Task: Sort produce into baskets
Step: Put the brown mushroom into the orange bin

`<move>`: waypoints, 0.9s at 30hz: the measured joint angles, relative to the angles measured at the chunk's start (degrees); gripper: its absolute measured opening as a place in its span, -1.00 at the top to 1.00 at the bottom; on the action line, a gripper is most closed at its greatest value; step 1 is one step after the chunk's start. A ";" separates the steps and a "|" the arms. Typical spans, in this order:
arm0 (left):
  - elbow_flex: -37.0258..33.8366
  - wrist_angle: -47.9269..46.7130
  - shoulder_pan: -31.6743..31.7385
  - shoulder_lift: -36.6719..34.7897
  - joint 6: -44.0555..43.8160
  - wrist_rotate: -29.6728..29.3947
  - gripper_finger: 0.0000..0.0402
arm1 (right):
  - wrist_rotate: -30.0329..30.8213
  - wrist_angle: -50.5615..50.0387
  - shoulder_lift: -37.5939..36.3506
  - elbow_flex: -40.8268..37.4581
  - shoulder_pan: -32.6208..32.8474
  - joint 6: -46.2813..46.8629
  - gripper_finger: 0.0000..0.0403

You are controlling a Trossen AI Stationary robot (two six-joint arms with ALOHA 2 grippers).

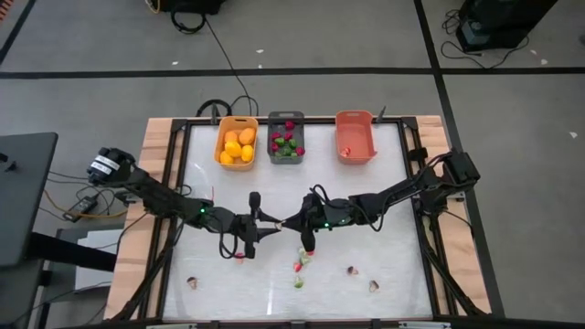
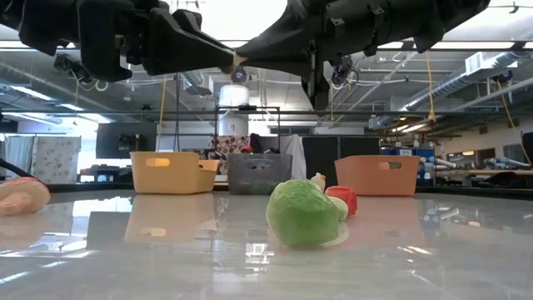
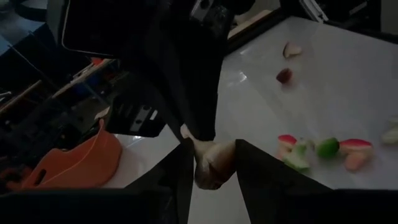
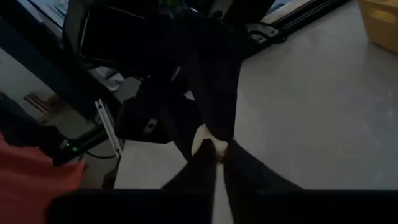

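Observation:
My two grippers meet tip to tip above the middle of the table, the left gripper (image 1: 271,222) coming from the left and the right gripper (image 1: 286,221) from the right. Between them is a small pale pinkish slice (image 3: 214,164), which also shows in the right wrist view (image 4: 208,147) and, high above the table, in the low view (image 2: 236,58). Both grippers are shut on it. The yellow-orange basket (image 1: 236,142), the dark grey basket (image 1: 286,137) and the salmon-coral basket (image 1: 356,137) stand in a row at the far edge. My left gripper pinches the pale slice (image 3: 211,168) between its two fingers, coming about level from the table's left. The slice is lifted clear of the table. My right gripper pinches the same slice's other end (image 4: 205,144) at its fingertips, coming about level from the table's right.
A loose cluster of green, red and pale pieces (image 1: 300,265) lies on the table near the front, seen close in the low view (image 2: 301,213). A red piece (image 1: 239,257) lies under the left arm. Pale slices lie at the front left (image 1: 192,282) and front right (image 1: 374,285).

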 joint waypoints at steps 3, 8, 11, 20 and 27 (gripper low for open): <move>-0.04 0.50 0.00 0.04 -3.89 -0.16 0.40 | -1.24 -0.99 -0.06 0.03 -0.11 -0.31 0.94; -0.10 0.87 -0.04 -0.29 -9.04 -6.53 0.37 | -2.37 -8.69 -0.93 0.18 -1.25 0.17 0.97; 0.26 -0.41 0.17 -1.04 -14.15 -16.84 0.30 | -2.85 -20.88 -2.78 -0.22 -2.66 0.88 0.97; 0.00 -23.54 1.85 -1.21 -37.88 -22.53 0.10 | 18.24 -51.89 -15.91 0.08 -10.73 2.33 0.97; 0.00 -28.32 2.45 -1.23 -46.21 -20.40 0.10 | 27.91 -69.31 -18.96 -0.02 -21.54 6.92 0.91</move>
